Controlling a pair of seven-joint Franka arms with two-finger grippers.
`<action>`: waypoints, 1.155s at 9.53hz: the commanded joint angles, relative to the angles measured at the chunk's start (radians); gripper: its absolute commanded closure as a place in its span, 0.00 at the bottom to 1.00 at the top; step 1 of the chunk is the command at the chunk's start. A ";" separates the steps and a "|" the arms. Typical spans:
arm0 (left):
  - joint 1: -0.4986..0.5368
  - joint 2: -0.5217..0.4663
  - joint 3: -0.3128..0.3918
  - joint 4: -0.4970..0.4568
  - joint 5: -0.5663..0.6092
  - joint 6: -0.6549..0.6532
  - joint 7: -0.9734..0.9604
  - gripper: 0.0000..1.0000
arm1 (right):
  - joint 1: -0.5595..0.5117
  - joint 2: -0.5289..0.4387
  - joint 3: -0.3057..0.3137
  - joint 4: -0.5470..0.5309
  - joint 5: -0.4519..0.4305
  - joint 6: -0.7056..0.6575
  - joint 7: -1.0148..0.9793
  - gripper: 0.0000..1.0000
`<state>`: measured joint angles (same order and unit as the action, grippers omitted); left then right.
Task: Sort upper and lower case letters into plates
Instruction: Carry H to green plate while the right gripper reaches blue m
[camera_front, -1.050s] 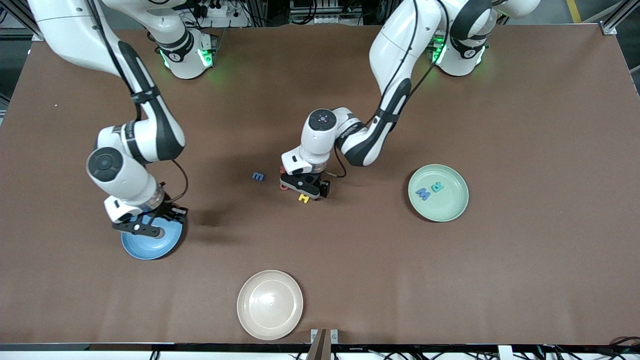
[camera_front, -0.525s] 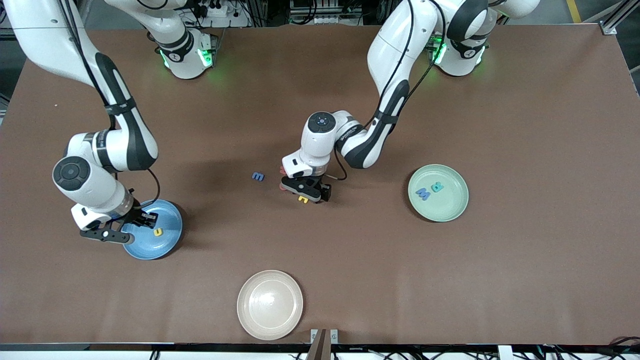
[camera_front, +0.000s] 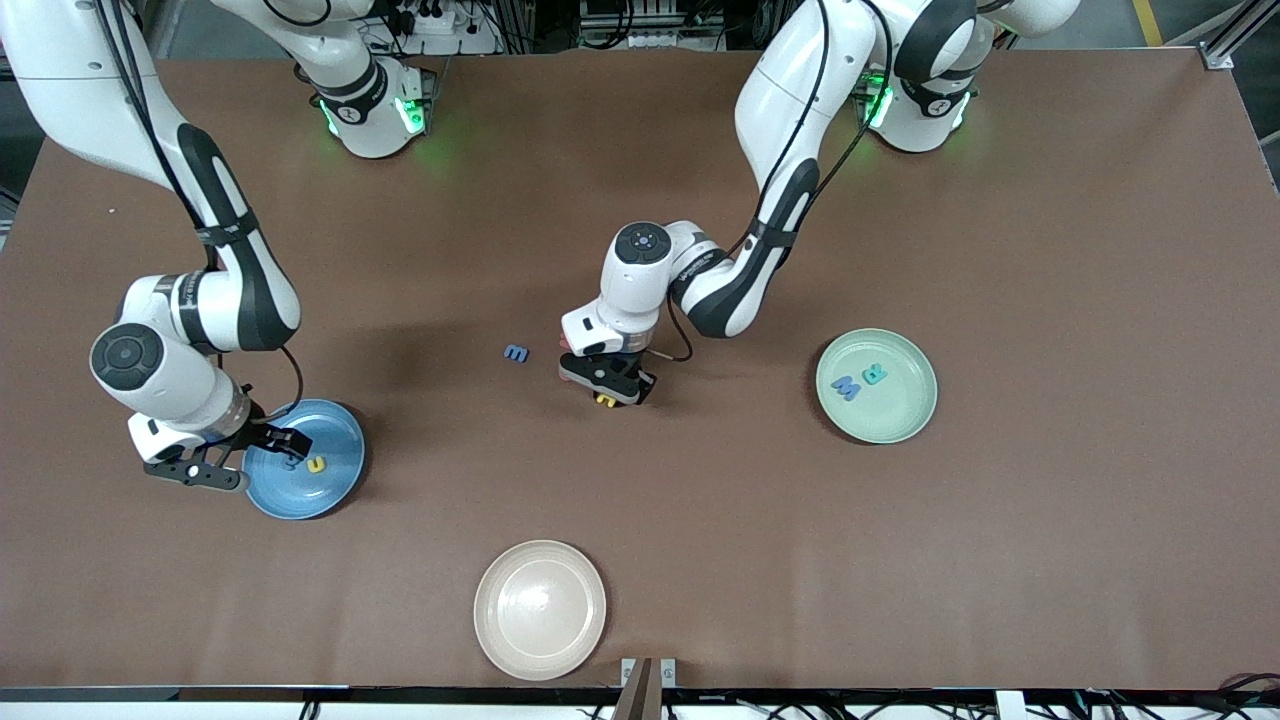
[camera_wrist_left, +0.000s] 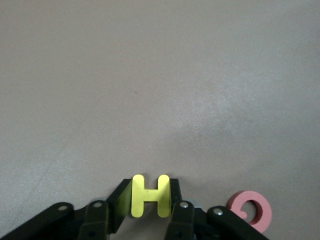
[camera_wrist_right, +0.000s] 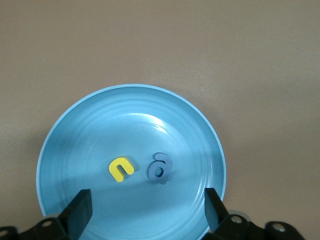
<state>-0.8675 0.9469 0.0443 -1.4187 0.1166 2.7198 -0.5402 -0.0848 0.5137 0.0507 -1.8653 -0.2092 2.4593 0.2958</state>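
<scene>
Three plates are counted. Nearest the front camera lies the cream plate (camera_front: 540, 610), empty. Farther back, toward the right arm's end, the blue plate (camera_front: 340, 440) holds two letters, a yellow u (camera_front: 316, 464) and a blue a (camera_wrist_right: 160, 167); the right gripper (camera_front: 235, 455) is held over its edge, jaws wide apart, nothing gripped. The green plate (camera_front: 905, 420) holds a blue M (camera_front: 846, 387) and a teal R (camera_front: 876, 375). At mid-table the left gripper (camera_front: 607, 393) is closed on the yellow H (camera_wrist_left: 150, 195), beside a pink letter (camera_wrist_left: 251, 211). A blue m (camera_front: 516, 353) lies near it.
</scene>
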 joint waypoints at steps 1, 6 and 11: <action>-0.004 0.030 0.008 0.014 -0.003 0.009 -0.018 0.84 | -0.012 0.003 0.050 0.012 -0.003 -0.014 0.013 0.00; 0.045 -0.029 0.006 0.011 0.011 -0.064 0.018 0.93 | 0.053 -0.011 0.147 0.014 0.067 -0.120 0.016 0.00; 0.145 -0.121 -0.004 -0.012 -0.001 -0.314 0.285 0.93 | 0.114 -0.012 0.247 -0.017 0.067 -0.181 0.319 0.00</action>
<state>-0.7579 0.8843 0.0502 -1.4012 0.1169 2.4904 -0.3404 0.0209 0.5125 0.2800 -1.8581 -0.1560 2.2830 0.5396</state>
